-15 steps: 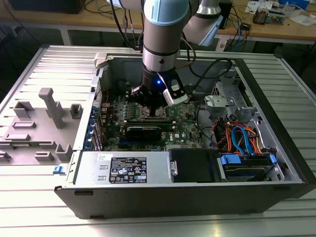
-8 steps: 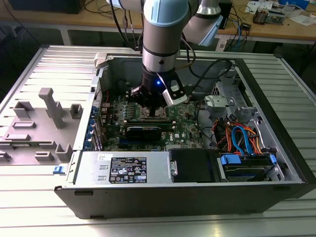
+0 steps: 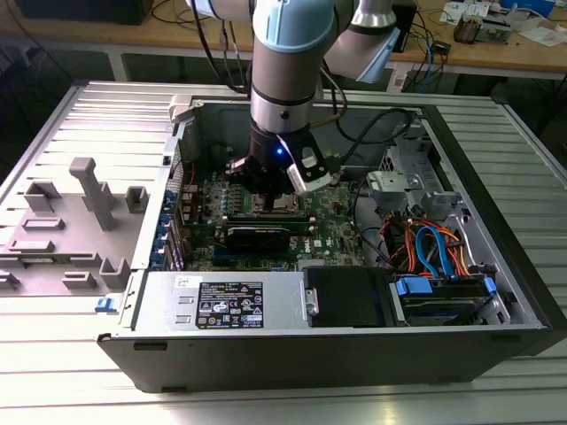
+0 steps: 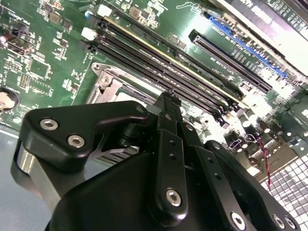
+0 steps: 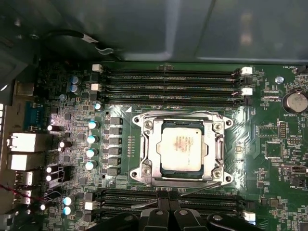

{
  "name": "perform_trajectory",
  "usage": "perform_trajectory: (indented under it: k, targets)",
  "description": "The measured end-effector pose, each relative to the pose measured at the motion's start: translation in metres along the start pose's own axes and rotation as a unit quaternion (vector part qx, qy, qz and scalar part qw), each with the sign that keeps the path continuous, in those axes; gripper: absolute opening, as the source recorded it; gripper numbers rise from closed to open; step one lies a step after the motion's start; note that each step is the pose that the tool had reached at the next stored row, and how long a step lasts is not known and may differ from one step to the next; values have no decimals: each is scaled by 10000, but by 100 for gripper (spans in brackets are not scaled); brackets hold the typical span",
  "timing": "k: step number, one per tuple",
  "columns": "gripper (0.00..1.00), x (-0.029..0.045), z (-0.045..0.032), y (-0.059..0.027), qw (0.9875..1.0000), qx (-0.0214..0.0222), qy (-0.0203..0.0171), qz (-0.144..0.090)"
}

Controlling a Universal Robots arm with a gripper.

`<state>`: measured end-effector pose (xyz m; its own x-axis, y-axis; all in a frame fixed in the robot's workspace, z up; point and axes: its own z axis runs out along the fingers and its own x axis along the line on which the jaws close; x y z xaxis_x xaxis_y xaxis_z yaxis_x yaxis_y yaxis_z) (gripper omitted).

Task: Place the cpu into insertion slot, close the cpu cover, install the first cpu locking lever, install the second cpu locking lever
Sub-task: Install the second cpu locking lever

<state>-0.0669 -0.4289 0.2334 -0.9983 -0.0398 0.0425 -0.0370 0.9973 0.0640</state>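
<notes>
Robot arm point(image 3: 288, 80): one, reaching down from above into the open computer case point(image 3: 496, 266) that lies on the ribbed metal bench point(image 3: 53, 133).
Claw point(image 5: 168, 204): one; black linkage fingers point(image 4: 169, 115) meet at a point in the second wrist view, so it reads as clenched with nothing between the tips; it hangs just beside the socket's edge, over the nearer bank of memory slots.
Insertion slot point(image 5: 181, 150): one, square, in the green motherboard point(image 5: 274, 144), between two banks of long black slots.
CPU point(image 5: 180, 145): one, pale metal square, lying seated in the slot.
CPU cover point(image 5: 149, 147): one silvery frame, lying flat around the chip, which shows through its window.
Locking levers: thin wire rods run along the frame's edges in the first wrist view; whether they are latched cannot be told.
Memory slots point(image 5: 173, 86): four long rows above the socket in the first wrist view, further rows by the claw.
Capacitors point(image 5: 91, 139): a column of four silver-topped cans beside the socket, more scattered nearby.
Coin cell point(image 5: 294, 102): one.
Exterior view extras: power supply point(image 3: 221, 301), orange and blue cables point(image 3: 434, 248), grey plastic fixtures point(image 3: 89, 199) on the bench at the exterior view's left.
Second wrist view extras: a blue-trimmed expansion slot point(image 4: 240, 41).
</notes>
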Motion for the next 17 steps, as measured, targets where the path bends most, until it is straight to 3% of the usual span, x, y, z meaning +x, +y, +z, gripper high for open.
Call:
perform_trajectory:
  k: [4, 11, 17]
  targets:
    - [11, 64, 4, -13, 9999, -97, 7, -34]
    - [11, 88, 18, -72, 9999, -129, 32, -53]
    - [11, 155, 58, -72, 9997, -217, 31, -96]
